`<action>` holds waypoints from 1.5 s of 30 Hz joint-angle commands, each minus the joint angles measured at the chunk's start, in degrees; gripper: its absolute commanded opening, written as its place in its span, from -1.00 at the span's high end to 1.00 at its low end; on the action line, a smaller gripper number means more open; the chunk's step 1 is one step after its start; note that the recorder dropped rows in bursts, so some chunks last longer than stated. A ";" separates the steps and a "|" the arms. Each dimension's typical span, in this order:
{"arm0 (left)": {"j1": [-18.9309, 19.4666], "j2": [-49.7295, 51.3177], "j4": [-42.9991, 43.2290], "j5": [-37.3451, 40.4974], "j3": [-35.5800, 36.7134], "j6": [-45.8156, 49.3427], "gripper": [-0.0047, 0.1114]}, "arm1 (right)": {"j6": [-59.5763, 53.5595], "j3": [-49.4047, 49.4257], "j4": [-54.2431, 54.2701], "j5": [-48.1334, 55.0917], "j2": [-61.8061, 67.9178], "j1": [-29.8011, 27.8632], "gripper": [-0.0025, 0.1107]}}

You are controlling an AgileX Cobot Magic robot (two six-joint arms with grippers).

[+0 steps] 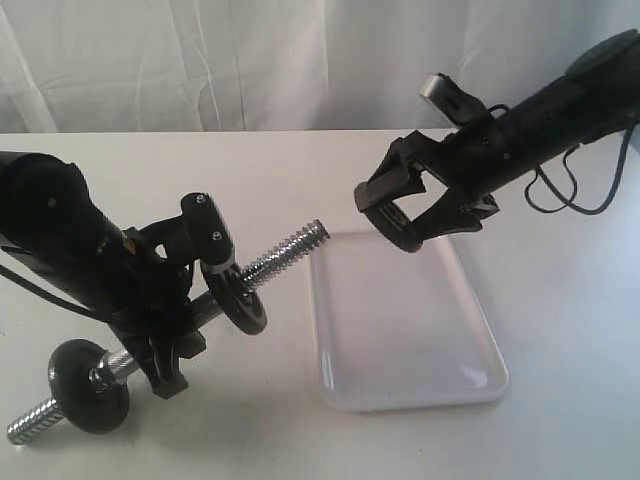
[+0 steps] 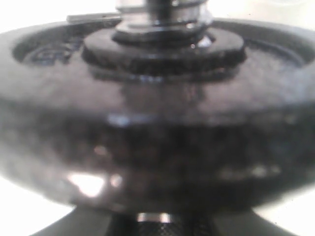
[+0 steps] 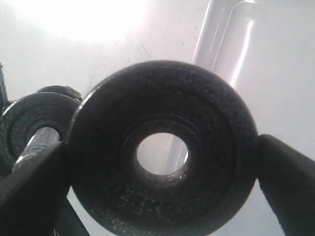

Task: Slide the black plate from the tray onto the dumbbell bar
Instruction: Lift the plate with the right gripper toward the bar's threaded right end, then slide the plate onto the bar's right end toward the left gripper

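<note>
R gripper [image 1: 392, 212] is wide, clamped on the rim of the black plate [image 3: 197, 108]. The plate sits edge-on btwn both fingers [image 3: 285, 177], centre hole clear. It is up in the air, w/ the white tray [image 1: 480, 385] under the gripper. L gripper [image 1: 190, 300] is closed round the mid of the dumbbell bar [image 1: 285, 250]. The bar is tilted, w/ one black disc [image 1: 245, 305] just past the L fingers and another [image 1: 90, 385] behind them. The threaded tip points toward the R gripper, apart from the plate.
</note>
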 commanded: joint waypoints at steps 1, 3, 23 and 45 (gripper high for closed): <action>0.16 -3.25 -1.97 -3.06 -1.51 -0.45 0.92 | -1.39 1.92 4.83 1.61 -1.31 -0.40 0.96; 0.16 -3.25 -1.97 -3.06 -1.51 -0.45 0.92 | -2.90 3.55 7.86 1.61 -1.31 -0.40 0.96; 0.16 -3.25 -1.87 -3.31 -1.51 -0.44 0.92 | -12.47 14.32 20.05 1.61 -10.40 0.01 0.96; 0.16 -3.25 -1.87 -3.42 -1.51 -0.36 0.92 | -14.99 14.32 21.79 1.61 -9.67 5.36 0.96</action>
